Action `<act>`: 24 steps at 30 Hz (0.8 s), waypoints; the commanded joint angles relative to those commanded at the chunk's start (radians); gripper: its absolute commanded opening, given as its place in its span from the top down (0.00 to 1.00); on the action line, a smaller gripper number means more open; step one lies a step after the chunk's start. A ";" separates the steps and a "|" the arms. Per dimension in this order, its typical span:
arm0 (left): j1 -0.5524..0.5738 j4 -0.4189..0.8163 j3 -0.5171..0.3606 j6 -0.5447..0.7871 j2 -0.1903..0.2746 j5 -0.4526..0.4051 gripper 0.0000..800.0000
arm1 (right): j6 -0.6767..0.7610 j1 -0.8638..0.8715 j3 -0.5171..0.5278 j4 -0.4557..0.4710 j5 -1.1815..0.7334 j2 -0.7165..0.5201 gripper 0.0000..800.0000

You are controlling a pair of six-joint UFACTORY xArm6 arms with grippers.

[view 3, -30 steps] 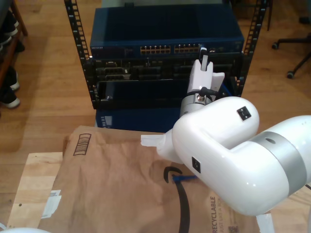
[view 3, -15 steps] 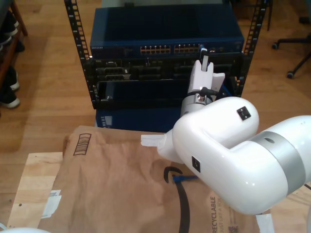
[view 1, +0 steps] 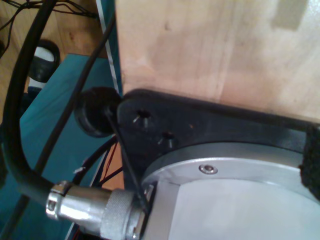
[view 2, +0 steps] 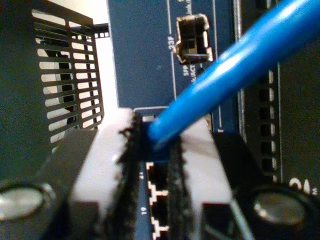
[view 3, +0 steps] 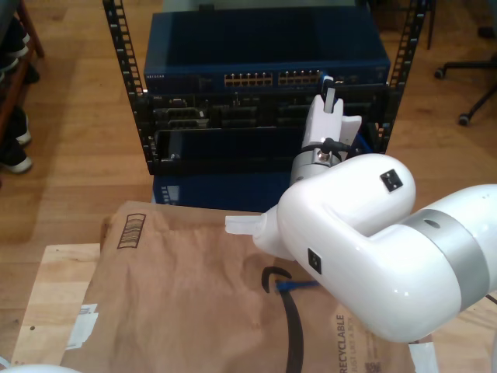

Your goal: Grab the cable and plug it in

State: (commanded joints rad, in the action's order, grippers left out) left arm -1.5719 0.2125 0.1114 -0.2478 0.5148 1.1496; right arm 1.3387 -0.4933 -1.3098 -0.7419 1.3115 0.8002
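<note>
The grab is done: my second hand (view 2: pixel 155 165) pinches the cable (view 2: pixel 225 70) at the switch (view 3: pixel 264 54), upper middle of the exterior view. Plugging remains, I judge; the plug is hidden. My first hand is open and still.

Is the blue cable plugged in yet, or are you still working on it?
Grabbing looks done: my second gripper is shut on the blue cable. In hand: I hold it right up at the blue network box in the rack, near its row of sockets. Left: pushing the plug in. The plug itself is hidden between my pads, so I can't tell whether it is in a socket yet.
</note>
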 joint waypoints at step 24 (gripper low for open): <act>0.000 0.000 0.000 0.000 0.000 0.000 0.00 | 0.002 -0.003 -0.003 0.003 -0.014 -0.006 1.00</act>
State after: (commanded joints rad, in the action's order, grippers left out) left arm -1.5719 0.2125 0.1114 -0.2478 0.5148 1.1496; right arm 1.3403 -0.4964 -1.3128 -0.7388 1.2977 0.7940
